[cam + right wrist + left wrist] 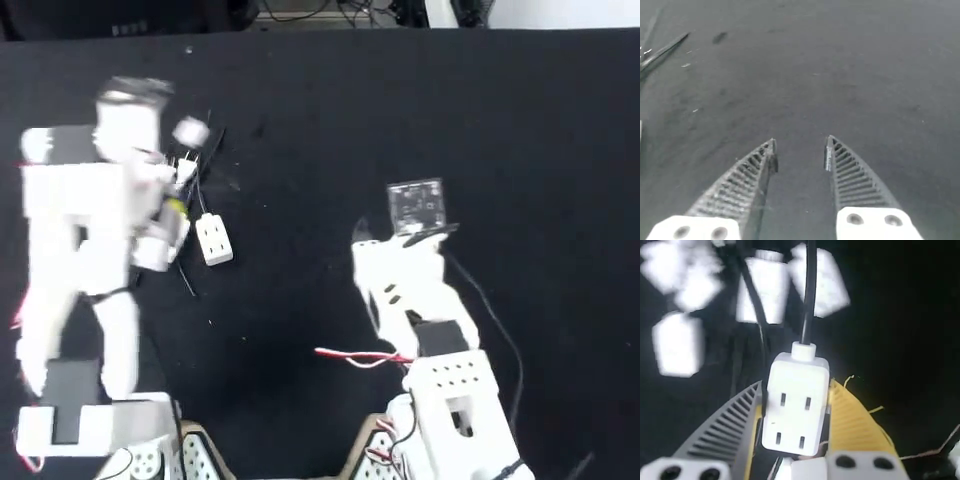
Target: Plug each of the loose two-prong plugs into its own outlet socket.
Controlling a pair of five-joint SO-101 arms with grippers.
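Between left tool [796, 382] tips, clamped outlet socket [795, 416] (plugs [763, 290] blurred); right tool [800, 141] ajar.

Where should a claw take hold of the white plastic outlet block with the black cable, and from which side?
Grip the white plastic outlet block across its two long side walls, probably coming from the end opposite the black cable. Those walls are parallel, the slotted face stays uncovered, the cable stays clear.
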